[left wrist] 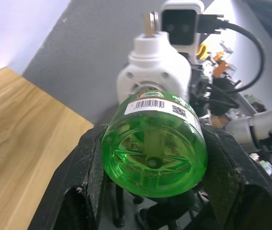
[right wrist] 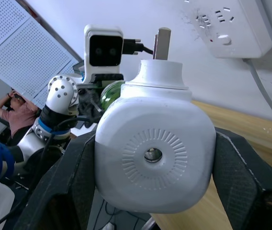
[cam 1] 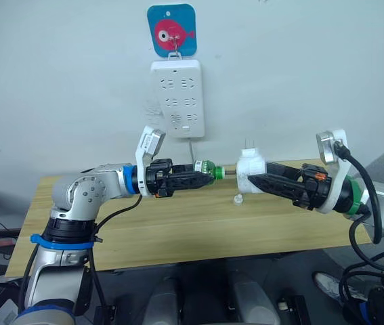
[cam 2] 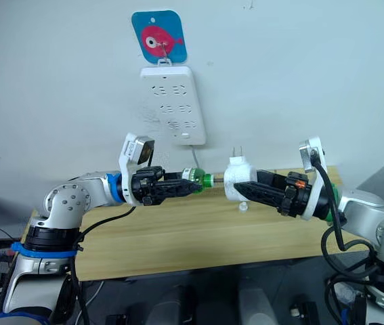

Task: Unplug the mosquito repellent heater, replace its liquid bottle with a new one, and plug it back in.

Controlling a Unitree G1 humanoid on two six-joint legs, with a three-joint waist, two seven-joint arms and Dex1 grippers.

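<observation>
Both arms are raised above the wooden table (cam 1: 178,230), facing each other in front of the wall. The left gripper (cam 1: 202,175) is closed on a bright green liquid bottle (cam 1: 205,169), held lying sideways with its neck pointing toward the other arm; in the left wrist view the bottle's round base (left wrist: 154,155) sits clamped between the two black fingers (left wrist: 85,182). The right gripper (cam 1: 259,181) is closed on the white mosquito repellent heater (cam 1: 250,168), whose two metal prongs (cam 1: 249,143) point upward; the right wrist view shows the heater's rounded body (right wrist: 155,155) pinched between the fingers. The bottle's neck faces the heater's side opening, so the two parts are aligned in midair, with a short stem visible between them. A small clear cap-like object (cam 1: 238,199) lies on the table below the heater. The white power strip (cam 1: 177,98) hangs on the wall under a blue fish hook plate (cam 1: 171,30), well above both grippers.
</observation>
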